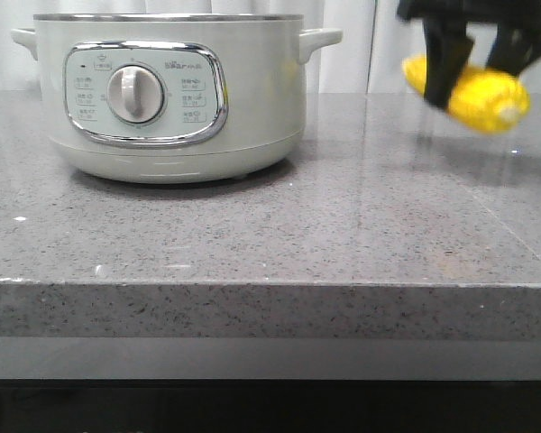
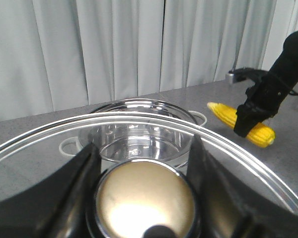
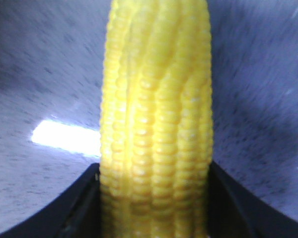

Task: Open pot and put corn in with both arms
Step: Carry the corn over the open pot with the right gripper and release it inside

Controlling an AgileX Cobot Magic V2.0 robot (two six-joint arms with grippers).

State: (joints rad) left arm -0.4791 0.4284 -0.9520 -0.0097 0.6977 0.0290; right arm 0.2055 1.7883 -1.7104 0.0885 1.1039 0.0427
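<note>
The pale-green pot (image 1: 252,99) stands at the back left of the counter with no lid on; the left wrist view looks down into its steel rim (image 2: 144,105). My left gripper (image 2: 145,148) is shut on the round knob (image 2: 146,198) of a glass lid (image 2: 238,144), held above the pot; it is out of the front view. My right gripper (image 1: 476,70) is shut on the yellow corn (image 1: 482,97) and holds it in the air to the right of the pot. The corn fills the right wrist view (image 3: 156,124) between the fingers (image 3: 79,203). It also shows in the left wrist view (image 2: 223,114).
The grey speckled counter (image 1: 270,234) runs to a front edge near the camera. White curtains (image 2: 114,49) hang behind. A small grey fitting (image 2: 231,76) sits on the right gripper.
</note>
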